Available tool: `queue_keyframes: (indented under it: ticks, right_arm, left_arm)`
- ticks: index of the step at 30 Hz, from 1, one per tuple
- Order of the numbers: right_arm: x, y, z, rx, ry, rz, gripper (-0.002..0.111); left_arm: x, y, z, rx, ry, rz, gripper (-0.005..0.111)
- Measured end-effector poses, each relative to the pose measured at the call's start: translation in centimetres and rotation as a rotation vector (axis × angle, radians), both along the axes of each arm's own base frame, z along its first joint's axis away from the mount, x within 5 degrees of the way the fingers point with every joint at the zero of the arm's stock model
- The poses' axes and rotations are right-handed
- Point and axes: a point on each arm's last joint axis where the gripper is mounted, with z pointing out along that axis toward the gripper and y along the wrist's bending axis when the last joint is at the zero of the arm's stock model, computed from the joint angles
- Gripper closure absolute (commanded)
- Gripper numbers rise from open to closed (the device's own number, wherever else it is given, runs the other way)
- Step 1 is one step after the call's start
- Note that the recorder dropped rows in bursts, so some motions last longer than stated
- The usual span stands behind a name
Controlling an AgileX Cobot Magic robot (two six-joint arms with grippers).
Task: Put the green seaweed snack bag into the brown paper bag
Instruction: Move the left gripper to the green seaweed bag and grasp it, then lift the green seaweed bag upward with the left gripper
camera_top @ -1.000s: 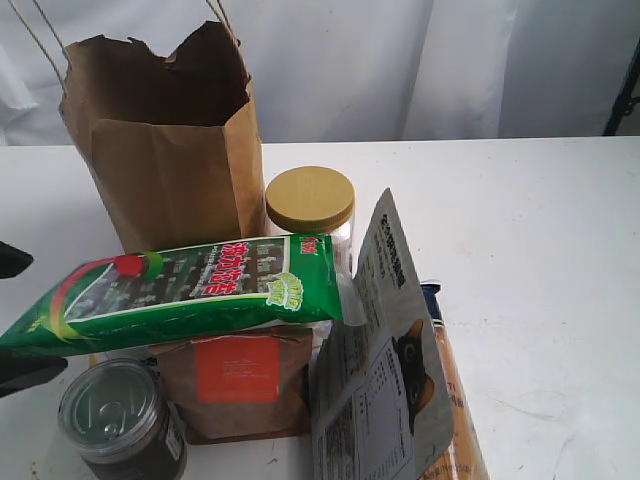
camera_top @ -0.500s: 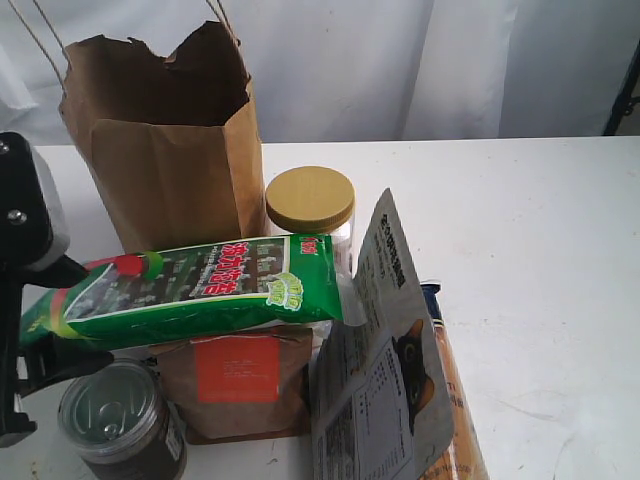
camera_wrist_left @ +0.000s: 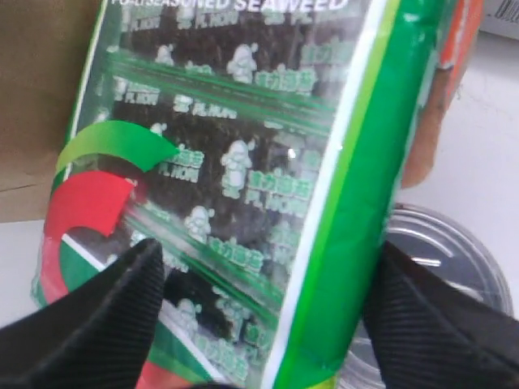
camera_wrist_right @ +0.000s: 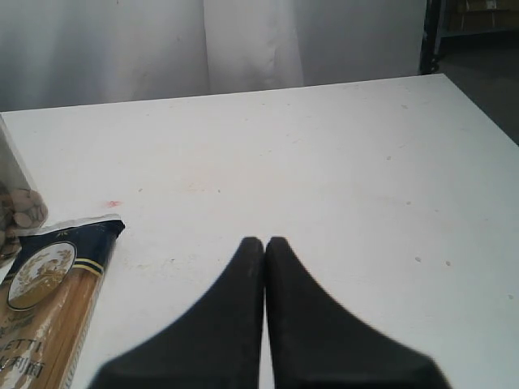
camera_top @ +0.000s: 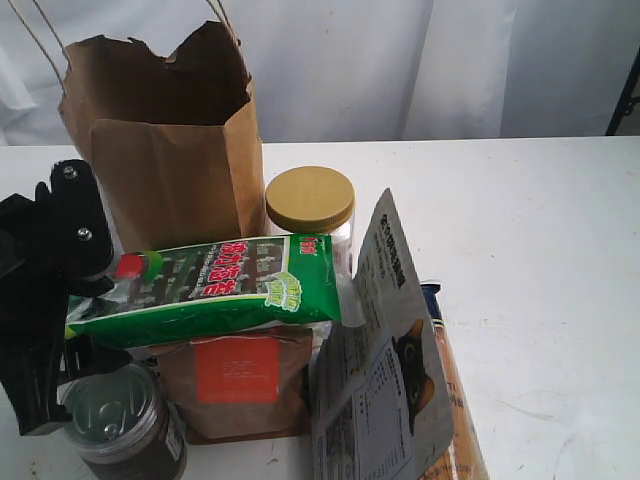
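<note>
The green seaweed snack bag (camera_top: 210,285) lies across the top of a short brown pouch, in front of the tall brown paper bag (camera_top: 170,160). My left gripper (camera_top: 90,320) is open, with one finger above and one below the bag's left end. In the left wrist view the seaweed bag (camera_wrist_left: 243,162) fills the gap of the left gripper (camera_wrist_left: 263,300), and the black pads (camera_wrist_left: 105,316) flank its edges. The paper bag (camera_wrist_left: 32,81) shows behind it. My right gripper (camera_wrist_right: 265,243) is shut and empty over bare table, outside the exterior view.
A yellow-lidded jar (camera_top: 310,200) stands beside the paper bag. The short brown pouch (camera_top: 237,375) has an orange square label. A dark jar (camera_top: 120,420) sits below my left gripper. A grey cat-picture pouch (camera_top: 385,370) leans on a spaghetti pack (camera_top: 455,400).
My left gripper has come in from the left edge and now straddles the seaweed bag's left end. The bag itself has hardly shifted.
</note>
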Motion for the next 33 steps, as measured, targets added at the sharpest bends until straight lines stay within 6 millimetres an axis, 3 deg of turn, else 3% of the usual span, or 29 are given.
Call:
queue_keyframes:
  ticks: [3,14,16,17,18,25,33]
  right_arm:
    - [0.0,0.0,0.0,0.0,0.0,0.0,0.108]
    - [0.0,0.0,0.0,0.0,0.0,0.0,0.108]
    - [0.0,0.0,0.0,0.0,0.0,0.0,0.108]
    - [0.0,0.0,0.0,0.0,0.0,0.0,0.108]
    - [0.0,0.0,0.0,0.0,0.0,0.0,0.108]
    - [0.0,0.0,0.0,0.0,0.0,0.0,0.108]
    - [0.0,0.0,0.0,0.0,0.0,0.0,0.108]
  left_arm:
    - [0.1,0.0,-0.1,0.012,-0.007,-0.006,0.078]
    - [-0.2,0.1,0.3,0.002,-0.019,-0.007,0.083]
    - [-0.6,0.4,0.9,-0.006,-0.034,-0.008,0.094]
    - [-0.8,0.5,1.2,-0.011,-0.044,-0.008,0.105]
    - [-1.1,0.6,1.6,-0.018,-0.056,-0.009,0.107]
    - [-3.0,1.5,3.7,-0.065,-0.115,-0.009,0.107]
    - [-3.7,1.5,4.0,-0.093,-0.098,-0.012,0.107]
